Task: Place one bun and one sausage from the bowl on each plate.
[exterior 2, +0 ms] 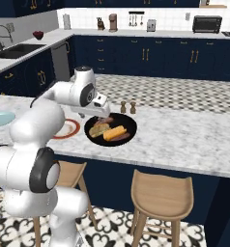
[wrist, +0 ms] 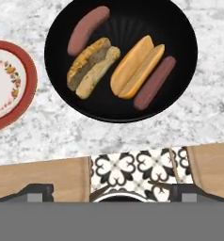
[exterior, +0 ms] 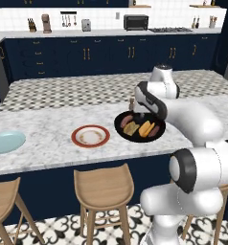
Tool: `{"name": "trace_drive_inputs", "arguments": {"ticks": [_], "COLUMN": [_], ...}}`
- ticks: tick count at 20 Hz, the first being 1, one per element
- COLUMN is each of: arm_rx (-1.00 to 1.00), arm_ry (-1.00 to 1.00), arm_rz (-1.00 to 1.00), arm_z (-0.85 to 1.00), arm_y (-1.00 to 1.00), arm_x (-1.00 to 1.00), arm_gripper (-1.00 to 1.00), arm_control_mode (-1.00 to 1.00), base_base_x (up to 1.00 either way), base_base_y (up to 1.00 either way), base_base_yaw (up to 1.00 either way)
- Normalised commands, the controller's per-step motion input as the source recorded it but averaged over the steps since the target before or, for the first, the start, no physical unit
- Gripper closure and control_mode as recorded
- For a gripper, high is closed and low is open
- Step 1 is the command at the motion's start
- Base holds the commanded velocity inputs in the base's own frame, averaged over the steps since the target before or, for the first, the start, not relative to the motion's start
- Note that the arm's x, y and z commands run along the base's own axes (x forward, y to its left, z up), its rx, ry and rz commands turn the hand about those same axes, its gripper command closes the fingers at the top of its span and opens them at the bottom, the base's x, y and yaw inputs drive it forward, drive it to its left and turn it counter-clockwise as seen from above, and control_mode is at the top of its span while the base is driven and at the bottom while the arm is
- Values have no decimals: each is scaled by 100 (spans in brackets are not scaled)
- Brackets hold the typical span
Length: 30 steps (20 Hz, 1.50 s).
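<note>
The black bowl (wrist: pixel 180 28) sits on the marble counter and holds two buns and two sausages. A darker bun (wrist: pixel 92 67) lies left of an orange bun (wrist: pixel 136 66). One sausage (wrist: pixel 88 29) lies at the bowl's upper left, the other sausage (wrist: pixel 155 82) at its right. My gripper (wrist: pixel 115 190) hangs open and empty above the bowl's near edge, its fingertips (wrist: pixel 38 192) spread wide. The red-rimmed plate (exterior: pixel 90 136) stands bare just left of the bowl (exterior: pixel 120 119). Farther left is the bare light blue plate (exterior: pixel 5 141).
Two small shakers (exterior 2: pixel 128 106) stand just behind the bowl (exterior 2: pixel 129 120). Wooden stools (exterior: pixel 104 184) line the counter's near side below its edge. The counter stretches bare to the bowl's right.
</note>
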Motion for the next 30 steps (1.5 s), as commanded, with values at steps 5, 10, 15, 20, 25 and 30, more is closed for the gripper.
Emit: {"name": "trace_drive_inputs", "arguments": {"ticks": [5,10,15,20,25,30], "arm_rx": [-7,-2,1,0,1,6], "arm_ry": [1,-1,-6,-2,-5,-3], "arm_rz": [-13,-8,-3,-6,-7,-6], "arm_z": [-83,-75,-50,-34,-26,-23], "arm_y": [-23,-26,-8,-9,-6,0], "arm_x": [50,32,47,54,40,29], "arm_gripper": [-100,-100,-100,-100,-100,-100], "arm_control_mode": [-100,-100,-100,-100,-100,-100], "base_base_x": [0,0,0,0,0,0], "base_base_y": [0,0,0,0,0,0], "base_base_yaw": [0,0,0,0,0,0]}}
